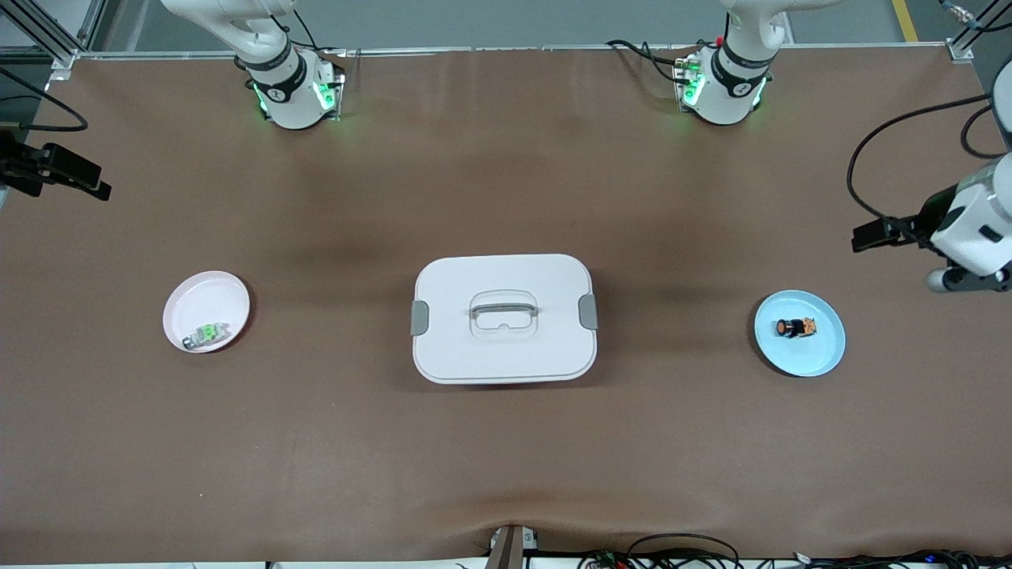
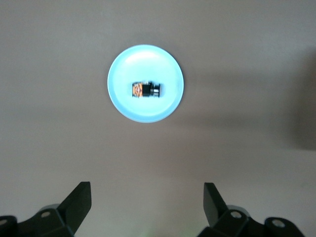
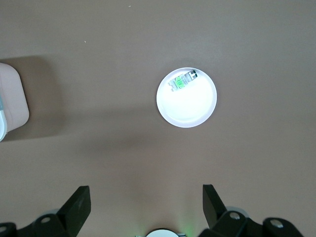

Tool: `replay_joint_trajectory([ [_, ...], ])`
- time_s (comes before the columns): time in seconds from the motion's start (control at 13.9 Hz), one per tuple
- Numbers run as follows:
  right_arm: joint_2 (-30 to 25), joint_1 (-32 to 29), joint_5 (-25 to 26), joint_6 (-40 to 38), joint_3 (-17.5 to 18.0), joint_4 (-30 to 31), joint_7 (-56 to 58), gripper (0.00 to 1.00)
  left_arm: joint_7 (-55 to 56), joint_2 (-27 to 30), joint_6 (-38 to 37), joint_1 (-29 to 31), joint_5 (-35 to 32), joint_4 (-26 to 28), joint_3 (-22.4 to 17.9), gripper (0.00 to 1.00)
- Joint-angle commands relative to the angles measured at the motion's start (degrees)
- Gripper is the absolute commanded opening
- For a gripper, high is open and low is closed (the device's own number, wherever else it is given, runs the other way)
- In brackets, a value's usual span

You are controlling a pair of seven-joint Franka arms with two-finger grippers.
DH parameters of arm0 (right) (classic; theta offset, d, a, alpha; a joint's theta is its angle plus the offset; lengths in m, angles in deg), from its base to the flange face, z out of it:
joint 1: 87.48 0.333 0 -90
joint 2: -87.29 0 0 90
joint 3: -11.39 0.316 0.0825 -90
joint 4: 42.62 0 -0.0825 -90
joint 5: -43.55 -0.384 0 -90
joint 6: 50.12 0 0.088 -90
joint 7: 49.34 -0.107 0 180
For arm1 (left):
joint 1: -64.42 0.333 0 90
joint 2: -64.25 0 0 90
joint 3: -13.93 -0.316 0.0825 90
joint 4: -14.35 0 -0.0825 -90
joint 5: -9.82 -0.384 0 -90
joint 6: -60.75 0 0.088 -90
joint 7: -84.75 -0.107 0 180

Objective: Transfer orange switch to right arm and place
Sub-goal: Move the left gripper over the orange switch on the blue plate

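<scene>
Orange-capped and tiny, the orange switch (image 2: 146,90) lies on its side in the blue plate (image 2: 121,94), toward my left arm's end of the table (image 1: 506,442). It looks light, rigid and prone to rolling, so I'd pinch its dark body. My left fingers (image 2: 79,200) hang spread above it; my right fingers (image 3: 79,202), also spread, wait over the pink plate (image 3: 190,111).

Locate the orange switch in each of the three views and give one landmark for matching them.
Front view: the orange switch lies on the blue plate toward the left arm's end of the table.
Left wrist view: the switch lies mid-plate, ahead of the open left gripper.
Right wrist view: not in it; only the green switch on its white plate shows.
Shared landmark: the blue plate, seen in the front and left wrist views.
</scene>
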Motion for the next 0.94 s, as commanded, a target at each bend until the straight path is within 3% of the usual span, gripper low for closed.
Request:
replay_joint_trajectory([
  [0.0,0.11,-0.77,0.76,-0.32,0.75,-0.69,0.36,1.0,-1.23,1.54,7.76,1.5,-0.84,7.43,0.0,1.0],
  [0.22,0.11,-0.77,0.76,-0.32,0.75,-0.69,0.36,1.0,-1.23,1.37,16.55,1.85,-2.14,14.03,0.0,1.0],
  [0.86,0.11,-0.77,0.76,-0.32,0.75,-0.69,0.36,1.0,-3.76,-8.9,39.58,3.78,-3.3,22.56,0.08,1.0],
])
